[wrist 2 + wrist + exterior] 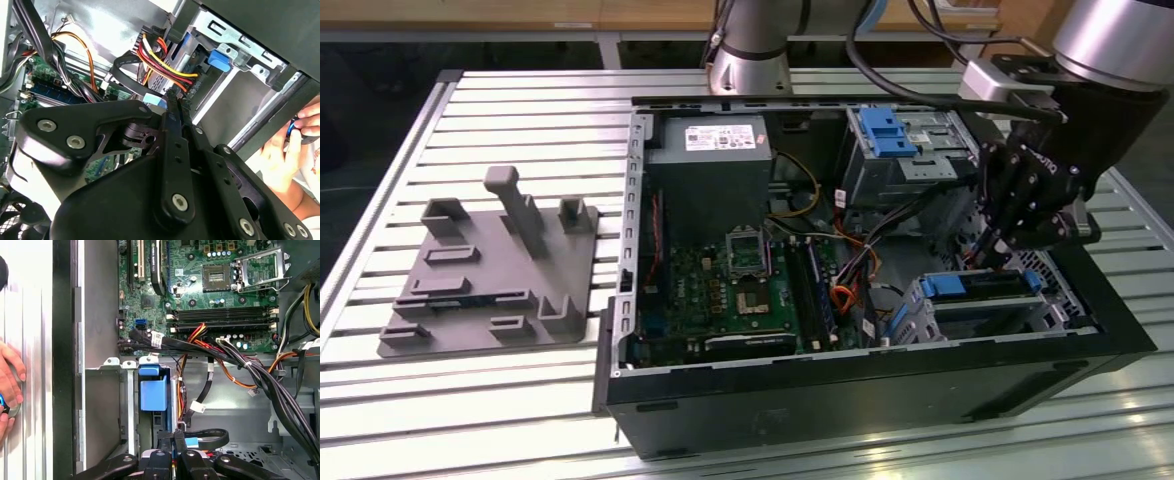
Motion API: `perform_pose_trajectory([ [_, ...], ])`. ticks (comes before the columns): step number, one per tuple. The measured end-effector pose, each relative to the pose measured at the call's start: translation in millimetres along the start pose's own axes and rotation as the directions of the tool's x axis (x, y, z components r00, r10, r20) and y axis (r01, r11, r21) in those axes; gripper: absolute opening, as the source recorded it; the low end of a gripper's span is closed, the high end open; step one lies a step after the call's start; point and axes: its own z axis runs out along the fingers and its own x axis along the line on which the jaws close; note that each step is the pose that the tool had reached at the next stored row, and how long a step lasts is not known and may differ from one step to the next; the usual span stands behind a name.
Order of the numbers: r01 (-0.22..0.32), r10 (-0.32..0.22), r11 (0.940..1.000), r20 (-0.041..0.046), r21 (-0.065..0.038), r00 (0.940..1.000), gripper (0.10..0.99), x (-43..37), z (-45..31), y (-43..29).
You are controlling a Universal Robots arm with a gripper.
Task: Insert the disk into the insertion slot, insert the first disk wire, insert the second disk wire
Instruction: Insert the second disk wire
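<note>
An open desktop computer case (854,390) lies on its side on a slatted metal table (480,400), with a grey plastic fixture (494,270) on the table at the exterior view's left. The arm's black gripper (1003,262) reaches down into the case at the exterior view's right, just above the insertion slot (987,310), a silver sheet-metal cage in the case's near corner. The disk (977,288) sits inside that cage, its blue carrier edge showing at the top; in the first wrist view the same blue carrier (153,392) stands in the cage just ahead of the fingertips (174,437). The jaws are drawn together, the two slim fingers pressed side by side in both wrist views, and whether they pinch anything between them cannot be told. A bundle of red, yellow and black wires (165,62) runs just beyond the fingertips in the second wrist view, beside a small blue connector (154,101). The green motherboard (210,290) lies further in, and a taller grey bay with a blue latch (887,130) stands at the far side. A person's hand (285,150) rests outside the case wall.
</note>
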Motion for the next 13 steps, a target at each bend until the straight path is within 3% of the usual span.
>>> perform_pose_trajectory([
  [13, 0.000, 0.000, 1.0000, 0.0023, 0.000, 1.0000, 0.145, 7.3, 1.0, -0.6],
])
